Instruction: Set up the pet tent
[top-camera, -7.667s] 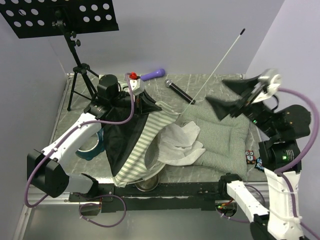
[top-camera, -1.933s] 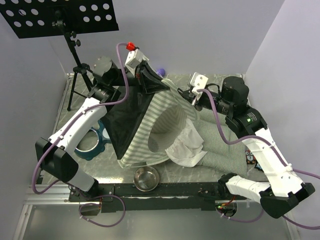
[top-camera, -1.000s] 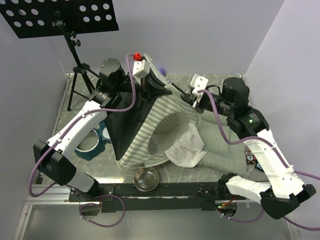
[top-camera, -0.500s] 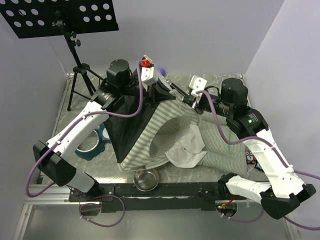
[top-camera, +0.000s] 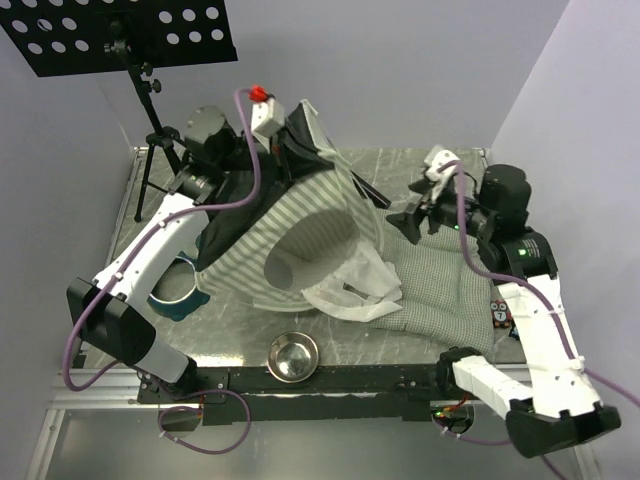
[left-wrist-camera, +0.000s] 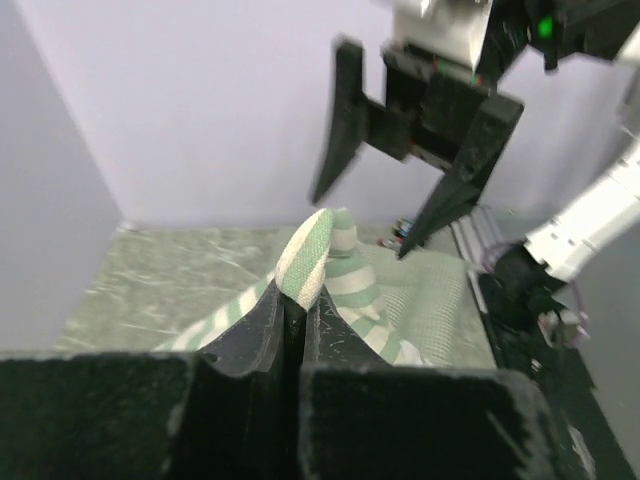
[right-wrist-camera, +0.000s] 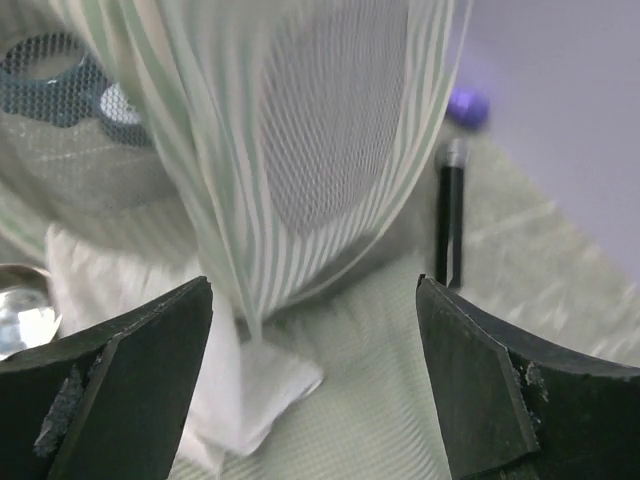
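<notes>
At the far middle of the surface (top-camera: 410, 165), the left tool (top-camera: 292, 133) is gripping the peak of the pet tent (top-camera: 300, 235). Its wrist view is showing both fingers pressed together on a fold of striped cloth, holding it raised. From that peak the tent is slanting down toward the near-left, with its round mouth facing the near-right and white mesh lying crumpled at the near edge.

The right tool (top-camera: 405, 222) is hanging just to the right of that mouth, above the cushion mat (top-camera: 445, 290). Its fingers are spread wide and touching nothing — the striped wall is lying straight ahead of it, near but apart.

The left arm is reaching far and high. The right arm is bending inward, its wrist pointing left.

Judgement: the right arm is the nearer one for taking the mouth's rim or feeding in the mat.
</notes>
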